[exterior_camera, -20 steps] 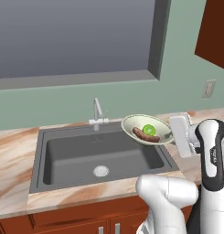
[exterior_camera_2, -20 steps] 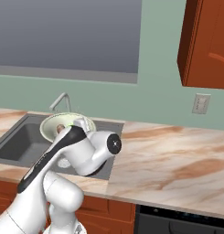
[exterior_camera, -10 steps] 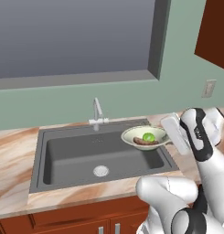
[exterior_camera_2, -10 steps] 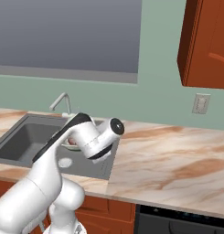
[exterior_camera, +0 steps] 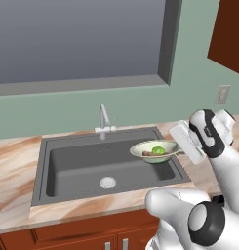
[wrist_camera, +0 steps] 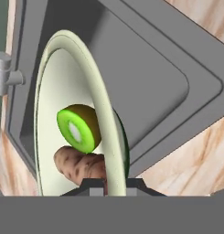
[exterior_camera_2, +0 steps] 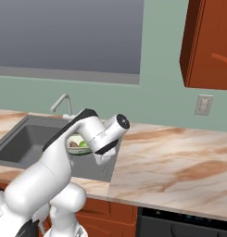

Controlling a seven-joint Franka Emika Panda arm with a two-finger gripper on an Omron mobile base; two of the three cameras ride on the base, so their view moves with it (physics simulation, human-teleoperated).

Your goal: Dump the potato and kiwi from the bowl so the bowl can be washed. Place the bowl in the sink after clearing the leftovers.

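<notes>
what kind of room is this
A rendered home kitchen, by the look of it: a dark grey sink with a chrome faucet set in a marble-look counter, reddish wood cabinets above, and a window behind the sink.

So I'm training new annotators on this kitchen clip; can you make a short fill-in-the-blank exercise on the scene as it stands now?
1. The hand holds the bowl by its ____.
2. The bowl hangs over the right part of the ____.
3. Inside the bowl, the green kiwi lies against the brown ____.
4. The faucet stands at the sink's ____ edge.

Missing words: rim; sink; potato; back
</notes>
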